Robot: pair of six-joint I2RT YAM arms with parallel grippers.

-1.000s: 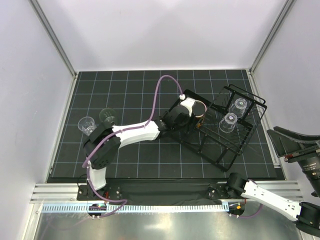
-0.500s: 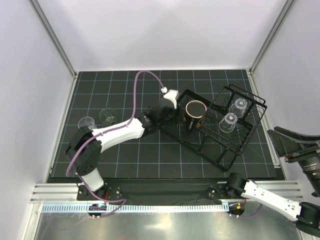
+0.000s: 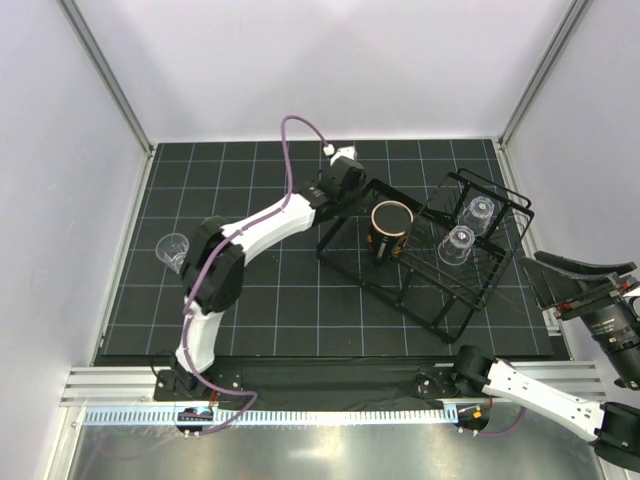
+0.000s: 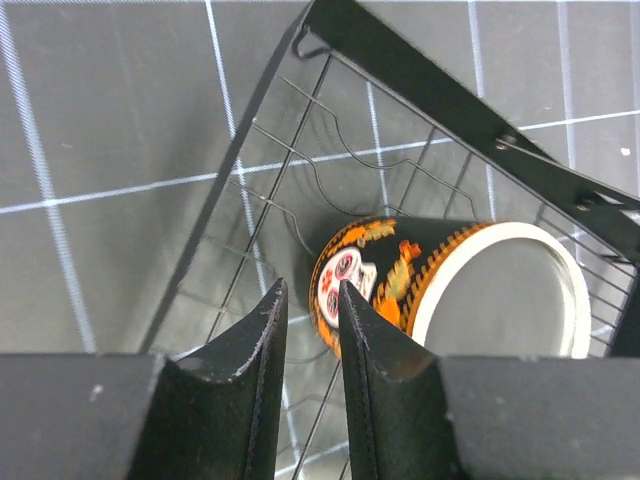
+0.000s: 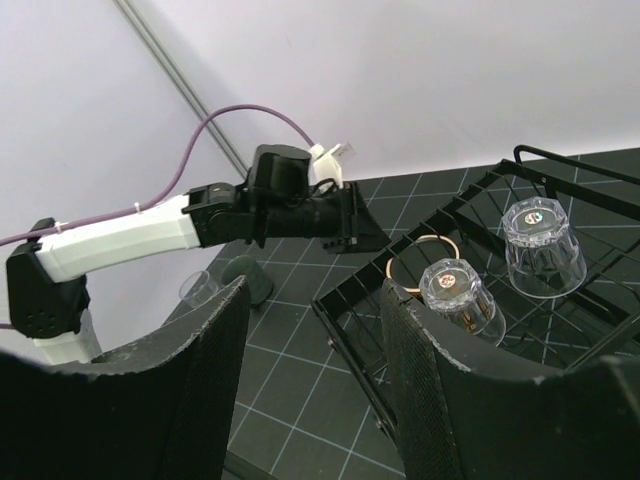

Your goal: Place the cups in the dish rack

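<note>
Left wrist: left pincer [image 4: 310,290] barely open, empty, near mug [image 4: 380,265] in dish rack [image 4: 420,80]; right wrist: 2 tumblers [image 5: 452,292].

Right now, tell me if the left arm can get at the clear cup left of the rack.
Probably yes: the cup stands uncovered on the mat beside that arm, and the left gripper is empty.

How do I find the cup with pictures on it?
Find the black wire rack on the right. The mug lies in its left end. Unlike the two clear cups beside it, it is black with orange pictures.
</note>
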